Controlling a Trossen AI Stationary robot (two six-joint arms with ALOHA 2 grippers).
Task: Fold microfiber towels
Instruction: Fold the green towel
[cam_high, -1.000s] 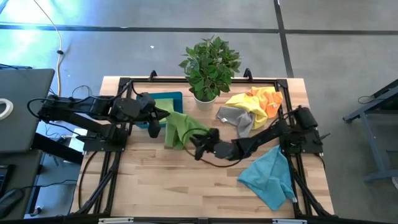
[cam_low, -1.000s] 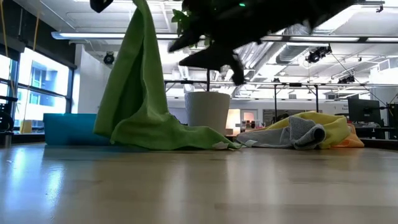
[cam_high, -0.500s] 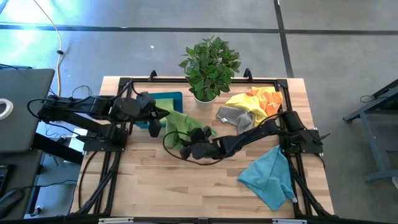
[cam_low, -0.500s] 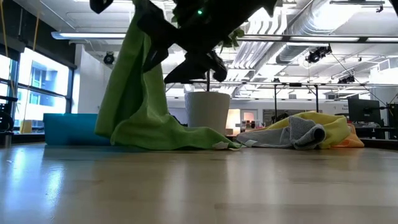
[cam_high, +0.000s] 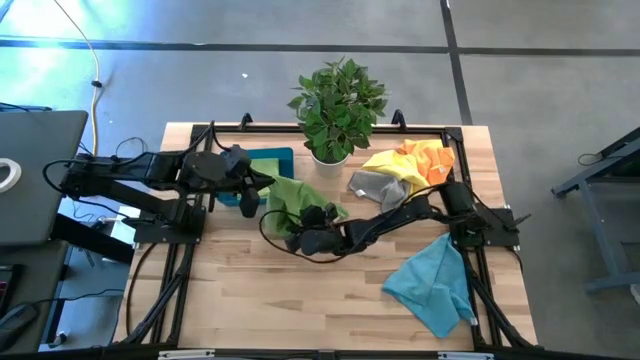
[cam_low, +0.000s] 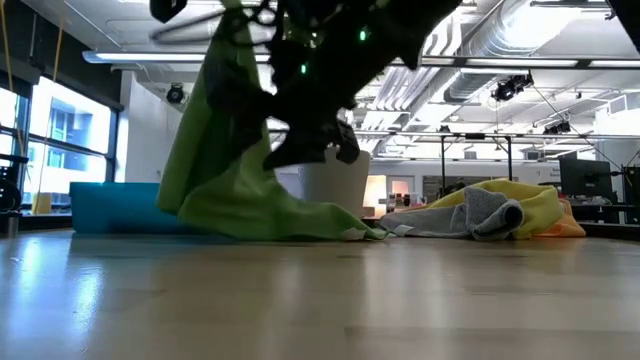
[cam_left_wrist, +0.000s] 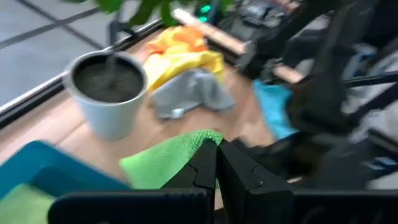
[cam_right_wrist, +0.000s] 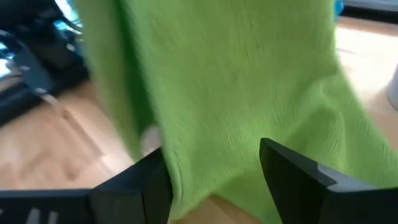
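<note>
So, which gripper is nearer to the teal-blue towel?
The right. The right gripper is at the lime green towel mid-table, its jaws open around the cloth; the teal-blue towel lies at the table's right front. The left gripper, farther away, pinches the green towel's upper edge.

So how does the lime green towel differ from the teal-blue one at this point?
The lime green towel hangs lifted, pinched at a corner by the shut left gripper, its lower part trailing on the table; the teal-blue towel lies on the wood, untouched. The open right gripper reaches at the green towel; neither gripper is near the teal-blue one. Both are unfolded.
</note>
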